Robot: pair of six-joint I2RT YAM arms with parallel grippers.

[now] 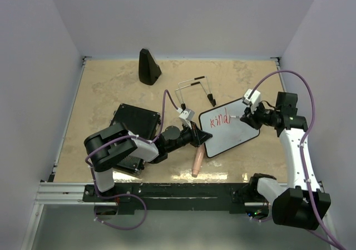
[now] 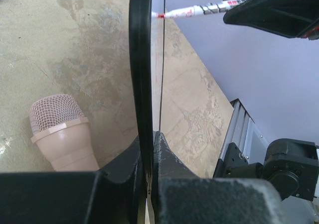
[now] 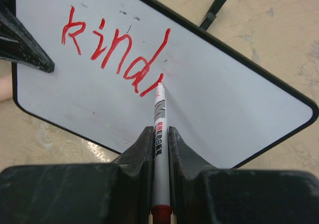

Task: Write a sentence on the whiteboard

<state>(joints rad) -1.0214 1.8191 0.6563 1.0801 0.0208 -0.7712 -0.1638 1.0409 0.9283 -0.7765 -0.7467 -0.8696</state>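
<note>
The whiteboard is held tilted above the table, and "kind" is written on it in red. My left gripper is shut on its left edge; in the left wrist view the board's black frame runs edge-on between the jaws of that gripper. My right gripper is shut on a white marker with a red tip. The marker's tip touches the whiteboard at the end of the "d". The marker also shows in the left wrist view, touching the board's face.
A pink microphone lies on the table under the board's left corner. A black ribbed case sits under the left arm. A black cone-shaped object stands at the back. Silver wire legs lie behind the board.
</note>
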